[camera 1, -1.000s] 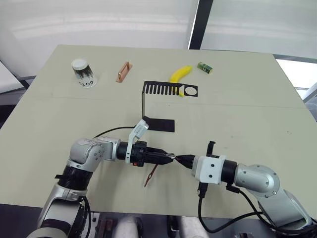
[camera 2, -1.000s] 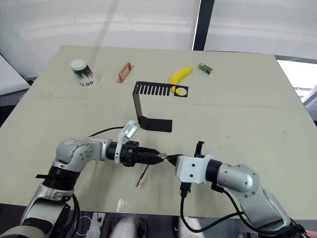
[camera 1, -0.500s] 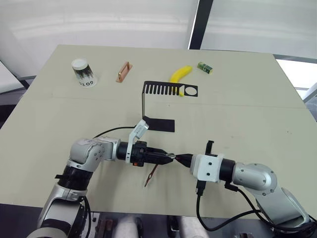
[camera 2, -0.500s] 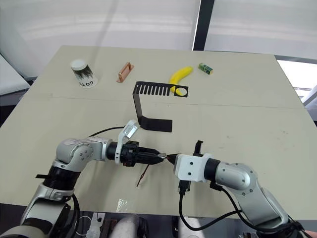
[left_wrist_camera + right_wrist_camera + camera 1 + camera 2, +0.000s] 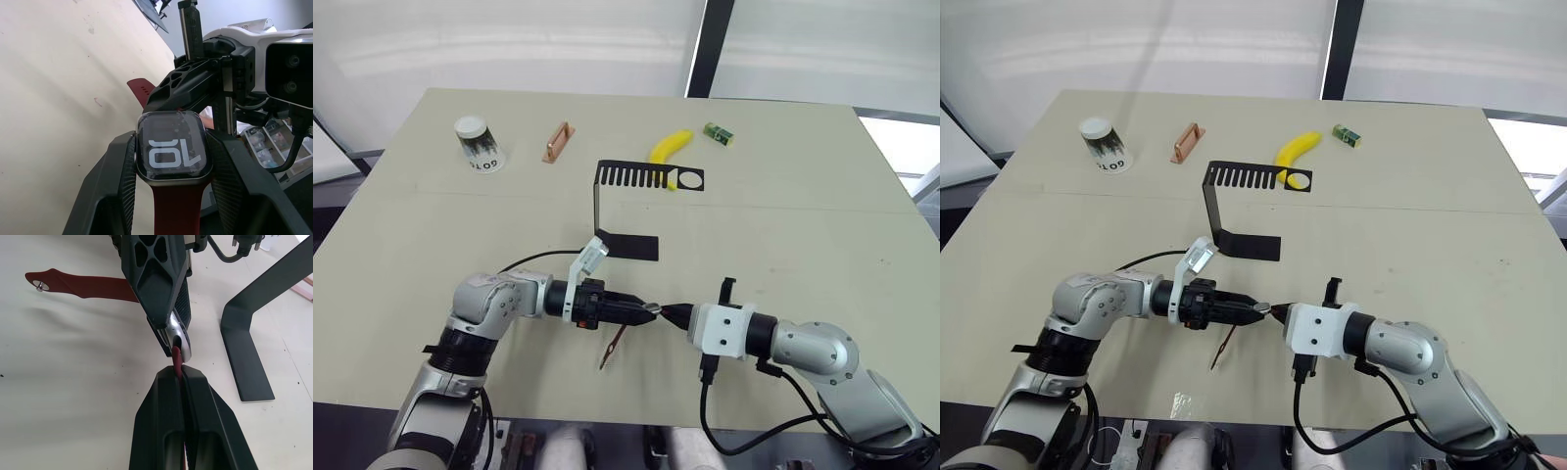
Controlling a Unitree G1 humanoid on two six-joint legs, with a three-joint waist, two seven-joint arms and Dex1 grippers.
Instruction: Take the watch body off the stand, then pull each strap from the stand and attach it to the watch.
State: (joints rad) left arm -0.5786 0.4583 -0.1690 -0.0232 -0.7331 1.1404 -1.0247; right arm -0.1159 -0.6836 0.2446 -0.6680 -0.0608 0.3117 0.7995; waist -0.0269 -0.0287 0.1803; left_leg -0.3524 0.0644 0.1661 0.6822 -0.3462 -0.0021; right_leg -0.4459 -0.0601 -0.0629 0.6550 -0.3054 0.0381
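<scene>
Left gripper [image 5: 646,313] and right gripper [image 5: 668,314]: horizontal, tip to tip, lower centre. Left clamps watch body [image 5: 173,152], attached strap [image 5: 613,345] hanging lower left. Right pinches second strap [image 5: 177,358] edgewise against the case.

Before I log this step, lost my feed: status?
Left gripper shut on watch body, one strap attached. Right gripper shut on second strap at the case. Stand bare.

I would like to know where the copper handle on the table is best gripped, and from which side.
Grip the copper handle across the middle of its long bar, coming from above. It lies flat on the table between the paper cup and the banana, so its narrow width probably fits between the fingers, with free space on both long sides.
</scene>
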